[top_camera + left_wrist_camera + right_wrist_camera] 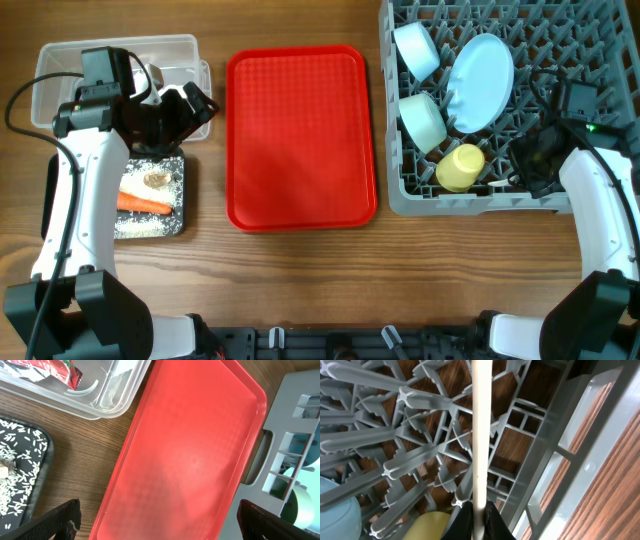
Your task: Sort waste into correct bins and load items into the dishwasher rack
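The grey dishwasher rack [590, 40] at the right holds the pale blue plate [480, 80], two blue-green bowls [417, 50] [424, 120] and the yellow cup [460, 167]. My right gripper [530, 160] is inside the rack's front right part. In the right wrist view it [479, 510] is shut on the white spoon [481, 435], over the pegs. My left gripper [185, 105] is open and empty between the clear tub [60, 60] and the black tray [180, 215]. The tub holds a red-and-white wrapper [50, 367]. The tray holds rice [20, 445], a carrot piece [145, 204] and a brown scrap [157, 180].
The flat red serving tray [300, 140] lies in the middle between the bins and the rack, with nothing on it. In the left wrist view it [190, 450] fills the space between my open fingers [165, 525]. The rack's wall [295, 425] stands at its right.
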Controlling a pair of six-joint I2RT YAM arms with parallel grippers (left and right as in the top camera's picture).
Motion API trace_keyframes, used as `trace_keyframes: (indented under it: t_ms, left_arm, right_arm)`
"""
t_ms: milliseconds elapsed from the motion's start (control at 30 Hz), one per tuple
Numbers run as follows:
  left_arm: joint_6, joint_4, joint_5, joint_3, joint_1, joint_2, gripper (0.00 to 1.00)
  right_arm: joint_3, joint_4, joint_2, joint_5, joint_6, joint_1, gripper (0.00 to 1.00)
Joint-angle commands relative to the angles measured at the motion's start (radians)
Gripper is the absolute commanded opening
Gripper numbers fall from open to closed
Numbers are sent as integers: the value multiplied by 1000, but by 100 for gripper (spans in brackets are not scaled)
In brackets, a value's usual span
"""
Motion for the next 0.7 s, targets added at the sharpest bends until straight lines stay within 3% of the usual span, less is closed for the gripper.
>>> trace_keyframes:
  t_ms: [0, 100, 133, 167, 400, 667]
  left_arm:
    - [2, 2, 2, 6, 4, -13, 100]
    - [2, 2, 1, 6, 4, -13, 100]
    - [2, 2, 1, 6, 4, -13, 100]
    - [2, 2, 1, 6, 4, -13, 100]
    - [2, 2, 1, 6, 4, -13, 100]
    - [2, 2, 1, 6, 4, -13, 100]
  right_arm:
    - [-12, 0, -3, 21, 39, -3, 6]
    - [-12, -4, -3, 21, 39, -3, 51]
    - [-12, -5, -3, 21, 38, -3, 86]
    - [-12, -5, -3, 21, 34, -3, 100]
    - [-10, -22, -11, 22, -15, -3, 100]
    - [82, -19, -176, 33, -274, -3, 100]
